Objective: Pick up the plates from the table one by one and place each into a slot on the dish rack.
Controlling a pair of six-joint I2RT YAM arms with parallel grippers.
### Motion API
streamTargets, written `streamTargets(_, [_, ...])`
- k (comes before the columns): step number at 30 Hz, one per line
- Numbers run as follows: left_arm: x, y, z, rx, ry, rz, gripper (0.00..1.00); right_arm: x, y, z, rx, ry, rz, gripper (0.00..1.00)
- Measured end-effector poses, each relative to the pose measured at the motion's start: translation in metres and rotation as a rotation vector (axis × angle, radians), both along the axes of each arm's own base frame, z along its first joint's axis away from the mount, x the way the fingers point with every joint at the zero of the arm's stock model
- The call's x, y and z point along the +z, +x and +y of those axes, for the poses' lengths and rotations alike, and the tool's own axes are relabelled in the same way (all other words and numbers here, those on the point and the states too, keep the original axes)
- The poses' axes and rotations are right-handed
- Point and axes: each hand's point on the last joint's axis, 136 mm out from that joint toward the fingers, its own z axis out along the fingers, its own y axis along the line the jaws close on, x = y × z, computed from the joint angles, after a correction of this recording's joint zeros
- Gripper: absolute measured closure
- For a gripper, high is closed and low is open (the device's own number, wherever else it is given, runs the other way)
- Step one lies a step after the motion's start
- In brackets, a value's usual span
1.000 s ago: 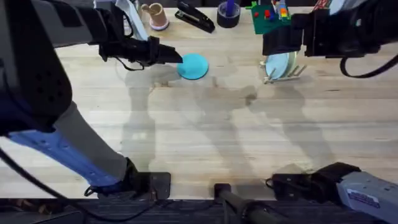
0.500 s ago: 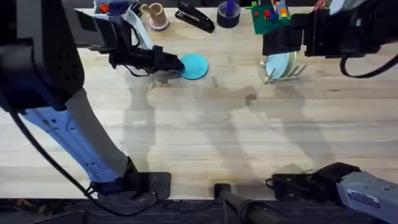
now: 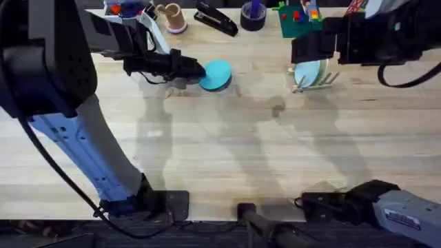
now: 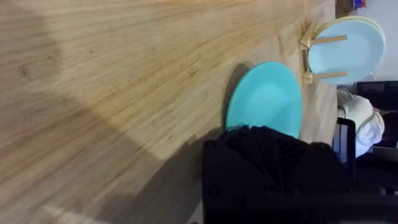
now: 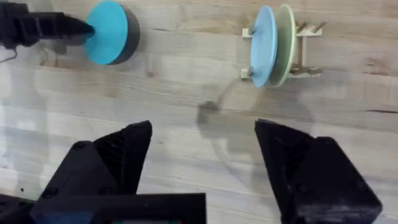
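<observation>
Spread wide over the table [image 5: 186,130]: right gripper [image 5: 202,165]. Farther off, teal plate [image 5: 106,32] tilted up at the left gripper [image 5: 87,28]; pale-blue plate [image 5: 263,46] upright in the dish rack [image 5: 298,50] (cream plate [image 5: 285,43] just behind).

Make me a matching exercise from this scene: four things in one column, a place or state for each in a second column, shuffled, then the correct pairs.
Things
1. teal plate
2. pale light-blue plate
3. left pincer
4. right pincer

Places or states
A. open, hovering above the table, holding nothing
B. standing on edge in the dish rack, beside a cream-yellow plate
C. on the tabletop, not yet in the rack
D. at the teal plate's edge

Pairs: 1-C, 2-B, 3-D, 4-A
</observation>
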Motion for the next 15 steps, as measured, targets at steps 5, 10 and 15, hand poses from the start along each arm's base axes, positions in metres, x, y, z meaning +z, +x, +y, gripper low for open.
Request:
streamTargets(5, [0.0000,0.0002,0.0001,0.002,0.000,0.003,0.963,0.0000,0.0000,0.0000,0.000,0.000,0.000,0.007])
streamTargets(10, [0.0000,0.0002,0.0001,0.004,-0.001,0.005,0.963,0.0001,0.0001,0.0000,0.000,0.000,0.000,0.007])
streamTargets(15, [-0.0001,0.0002,0.0001,0.004,0.000,0.006,0.963,0.0000,0.0000,0.0000,-0.022,0.013,0.004,0.007])
